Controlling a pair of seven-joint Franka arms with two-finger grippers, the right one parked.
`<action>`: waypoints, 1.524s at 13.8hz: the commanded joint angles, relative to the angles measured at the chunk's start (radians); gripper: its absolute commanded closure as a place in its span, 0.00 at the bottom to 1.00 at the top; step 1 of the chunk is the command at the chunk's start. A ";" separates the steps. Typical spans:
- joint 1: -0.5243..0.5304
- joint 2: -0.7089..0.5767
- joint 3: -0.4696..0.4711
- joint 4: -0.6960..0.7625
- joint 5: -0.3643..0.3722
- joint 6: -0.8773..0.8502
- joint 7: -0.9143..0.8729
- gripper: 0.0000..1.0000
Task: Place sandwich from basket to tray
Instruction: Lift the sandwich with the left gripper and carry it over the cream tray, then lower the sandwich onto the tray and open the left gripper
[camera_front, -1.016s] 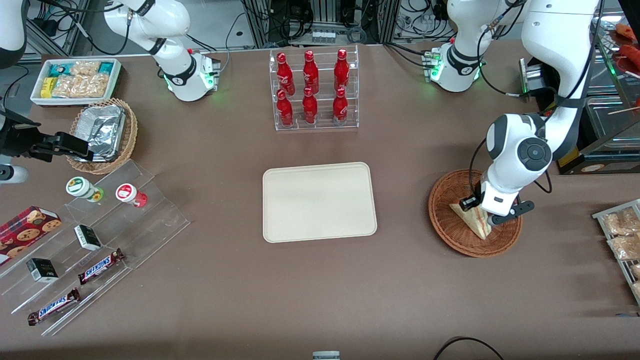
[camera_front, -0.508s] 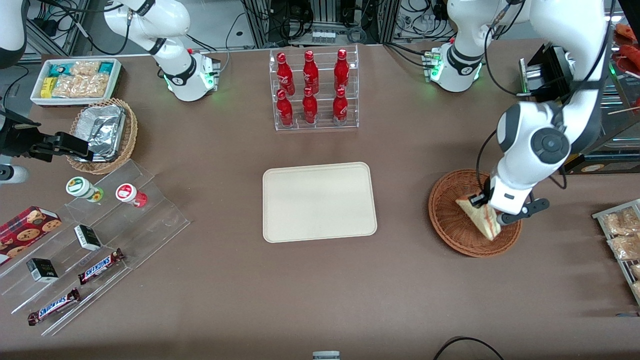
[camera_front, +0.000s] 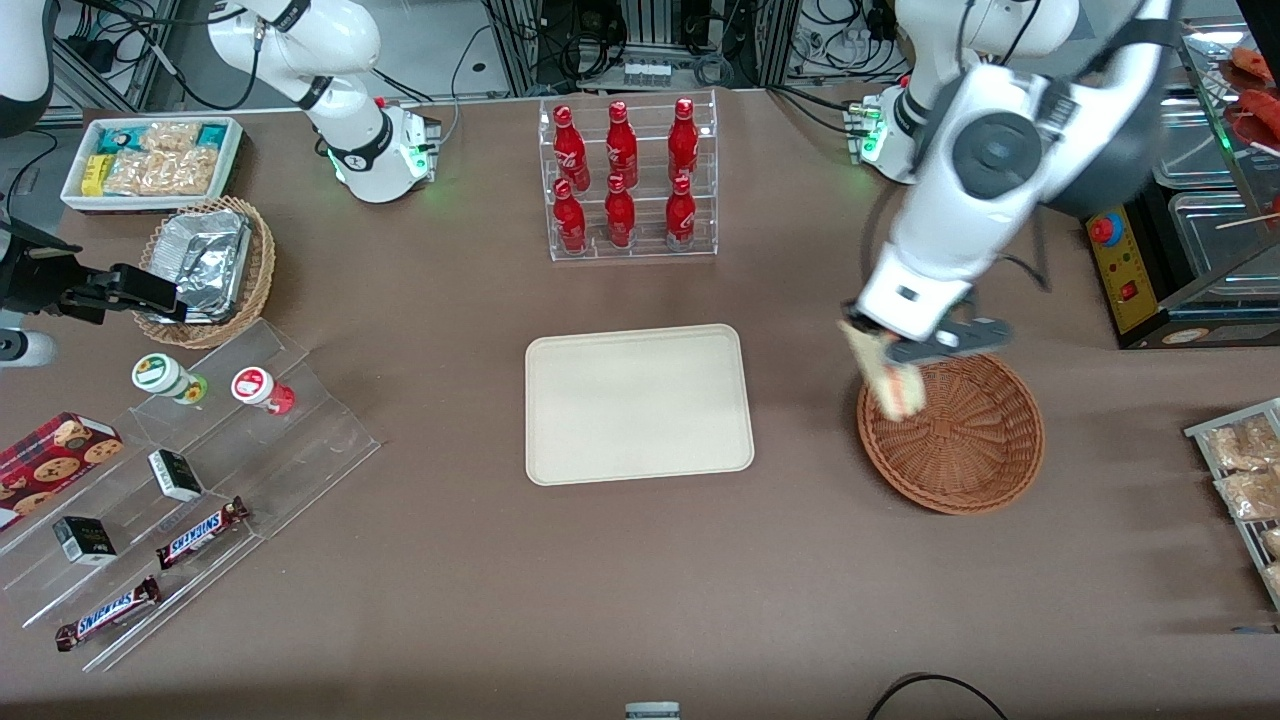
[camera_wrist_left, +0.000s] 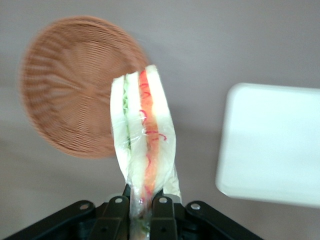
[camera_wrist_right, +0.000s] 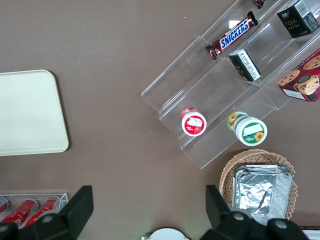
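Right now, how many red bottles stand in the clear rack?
6. The red bottles stand in the clear rack in two rows of three, one row above the other. The gripper, holding the sandwich, hangs above the basket rim.

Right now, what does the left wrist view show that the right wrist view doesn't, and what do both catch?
Only the left wrist view shows the gripper shut on the sandwich, held above the table beside the reddish-brown basket. Only the right wrist view shows the acrylic steps with a Snickers bar and two lidded cups, plus the foil container. Both show the tray, with nothing on the visible part.
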 joint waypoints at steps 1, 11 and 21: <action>-0.128 0.085 0.012 0.101 -0.037 -0.026 -0.017 1.00; -0.348 0.530 0.014 0.378 -0.105 0.185 -0.133 1.00; -0.393 0.656 0.016 0.376 -0.048 0.331 -0.139 1.00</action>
